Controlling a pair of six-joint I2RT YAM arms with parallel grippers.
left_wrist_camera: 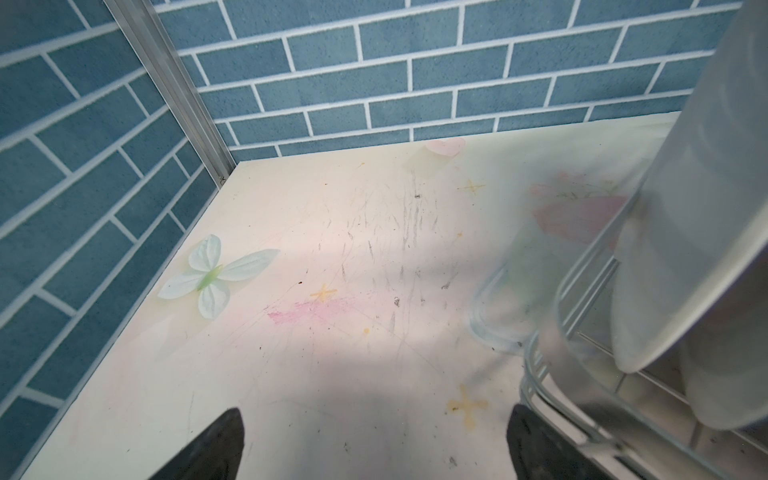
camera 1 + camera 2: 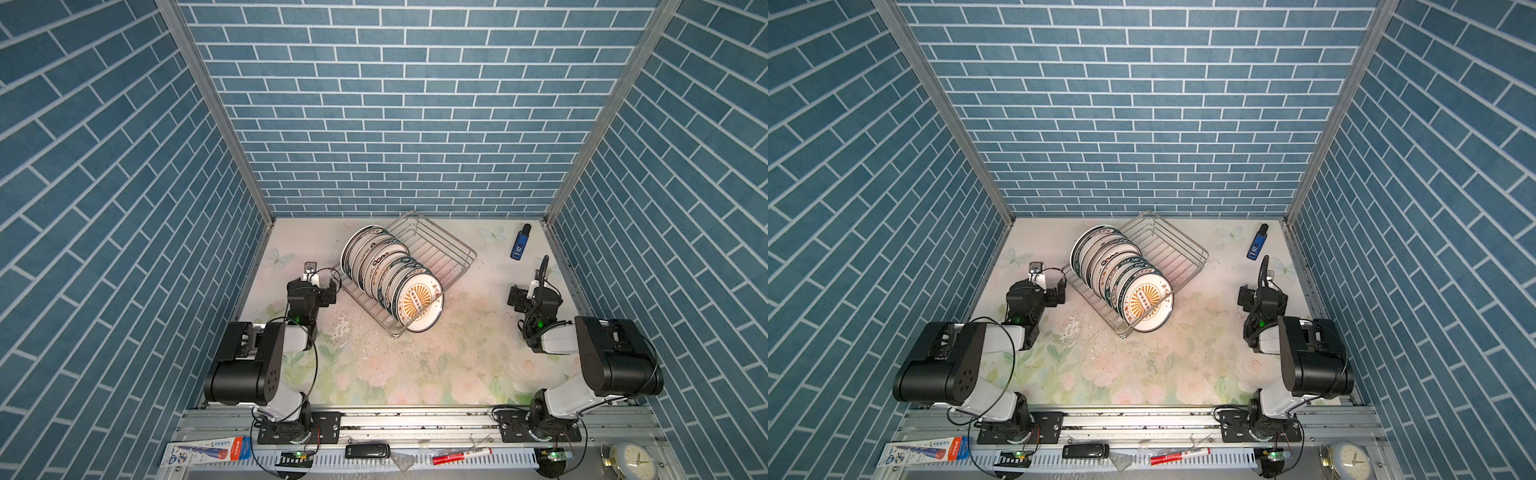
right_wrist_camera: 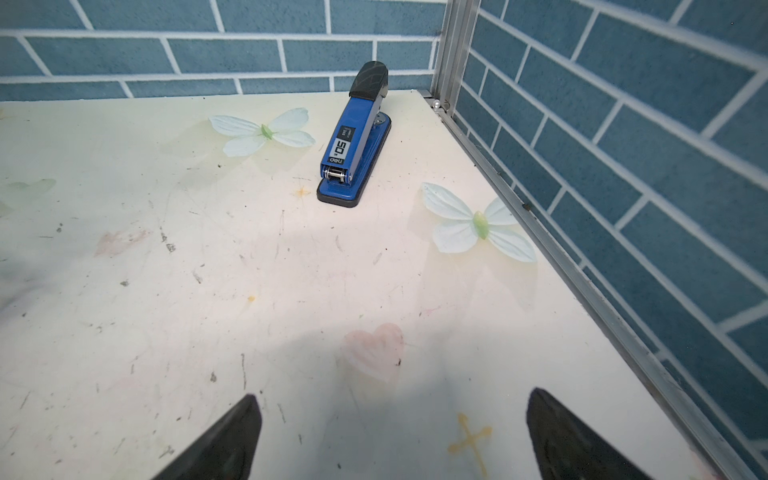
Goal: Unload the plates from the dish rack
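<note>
On the left, the left hand (image 2: 331, 289) sits low over the counter (image 2: 415, 365). Its two black fingers (image 1: 226, 440) are wide apart and there is nothing between them. It is just beside the left corner of the dish rack (image 2: 457, 243). I cannot tell if it touches the wire.

In the middle, near the back wall, the shiny wire dish rack stands on the counter, turned at a slant. The plates (image 2: 384, 266) are all in it. They stand on their edges in one close row along the rack's left side, and they lean a little. The front plate (image 2: 417, 303) has an orange sun picture on it and faces the near end of the rack. The right side of the rack is only bare wire.

Farther right, a blue stapler (image 2: 519, 243) lies on the counter near the back right corner.

The right hand (image 2: 516, 300) is low over the counter, well apart from the rack. Its fingers (image 3: 224, 440) are wide apart too, and it holds nothing. The stapler lies ahead of it, not touching.
</note>
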